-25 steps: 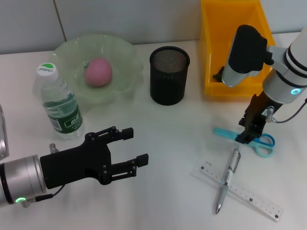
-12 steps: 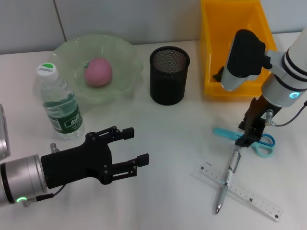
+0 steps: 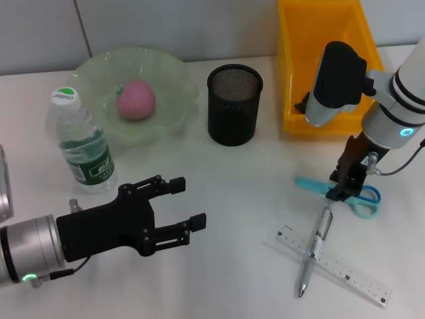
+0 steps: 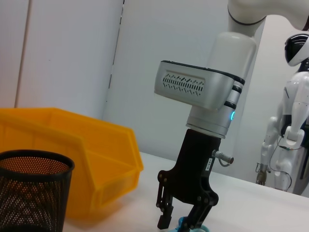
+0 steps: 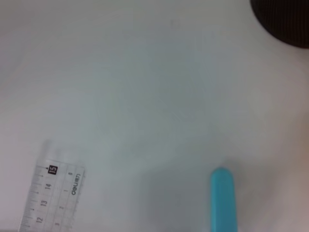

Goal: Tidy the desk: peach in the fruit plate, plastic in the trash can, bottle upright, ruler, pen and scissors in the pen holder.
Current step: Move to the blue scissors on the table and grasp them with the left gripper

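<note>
Teal scissors point(image 3: 363, 200) lie flat on the desk at the right. My right gripper point(image 3: 337, 191) stands low over their middle, open, one finger on each side; the left wrist view shows the same gripper point(image 4: 185, 223) from the side. A pen point(image 3: 315, 246) lies across a clear ruler point(image 3: 345, 271) nearer the front edge. The black mesh pen holder point(image 3: 234, 104) stands at centre back. A pink peach point(image 3: 136, 100) rests in the green fruit plate point(image 3: 169, 70). The bottle point(image 3: 81, 143) stands upright. My left gripper point(image 3: 180, 205) hovers open at the front left. The plastic is out of view.
A yellow bin point(image 3: 292, 66) stands at the back right, behind my right arm. The right wrist view shows the scissors' blade tip point(image 5: 223, 198), the ruler's end point(image 5: 50, 200) and the pen holder's base point(image 5: 285, 21) on white desk.
My right gripper has shifted very slightly over the scissors. The left arm and all objects stay where they were.
</note>
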You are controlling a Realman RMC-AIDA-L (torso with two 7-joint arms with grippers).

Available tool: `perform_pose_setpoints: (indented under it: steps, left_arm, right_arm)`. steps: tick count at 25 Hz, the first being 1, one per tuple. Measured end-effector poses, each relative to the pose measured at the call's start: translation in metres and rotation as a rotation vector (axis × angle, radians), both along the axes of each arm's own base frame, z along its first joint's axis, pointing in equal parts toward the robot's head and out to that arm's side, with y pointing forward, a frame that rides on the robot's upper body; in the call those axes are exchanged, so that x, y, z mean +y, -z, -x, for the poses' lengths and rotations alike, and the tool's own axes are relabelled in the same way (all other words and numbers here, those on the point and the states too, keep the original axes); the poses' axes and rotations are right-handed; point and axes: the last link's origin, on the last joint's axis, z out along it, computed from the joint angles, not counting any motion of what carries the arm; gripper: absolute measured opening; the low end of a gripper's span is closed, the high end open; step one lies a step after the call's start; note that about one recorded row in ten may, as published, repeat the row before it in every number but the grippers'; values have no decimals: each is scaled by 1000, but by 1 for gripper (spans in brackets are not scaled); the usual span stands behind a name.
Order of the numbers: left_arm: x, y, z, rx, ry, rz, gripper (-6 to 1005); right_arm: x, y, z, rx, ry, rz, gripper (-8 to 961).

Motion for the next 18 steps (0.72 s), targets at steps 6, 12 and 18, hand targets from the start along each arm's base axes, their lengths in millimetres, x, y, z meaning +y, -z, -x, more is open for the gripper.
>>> perform_pose_setpoints:
  steps: [6,12,18]
  left_arm:
    - [0,0,0,-2,1,1,782]
    - [-1,0,0,-2,1,1,781]
    - [0,0,0,-2,2,1,781]
  right_arm:
    - [0,0,0,-2,0,0,388]
    - [0,0,0,-3,0,1,355]
    - [0,0,0,-3,2,3,352]
